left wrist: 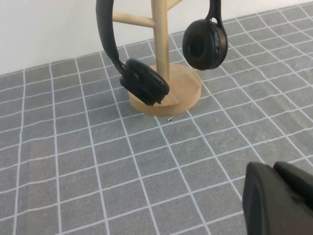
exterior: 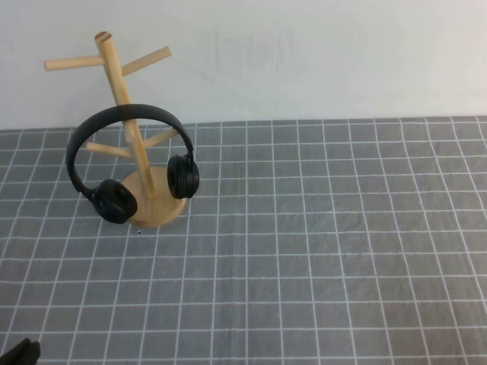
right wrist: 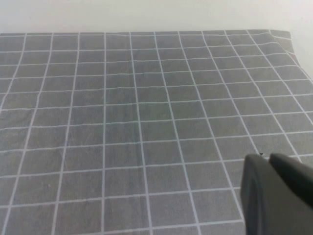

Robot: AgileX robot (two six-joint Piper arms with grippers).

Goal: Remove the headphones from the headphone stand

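The black headphones (exterior: 122, 114) hang by their headband over a low peg of the light wooden headphone stand (exterior: 114, 72) at the far left of the table. One earcup rests in front of the round base and the other beside the pole. The left wrist view shows the headphones (left wrist: 144, 82) and the stand (left wrist: 187, 87) some way ahead of my left gripper (left wrist: 271, 169), which is shut and empty. Only its tip shows in the high view, as the left gripper (exterior: 21, 352) at the near left corner. My right gripper (right wrist: 268, 159) is shut and empty over bare cloth.
A grey cloth with a white grid (exterior: 319, 251) covers the table and ends at a white wall (exterior: 319, 53) behind the stand. The cloth's far right corner (right wrist: 288, 36) shows in the right wrist view.
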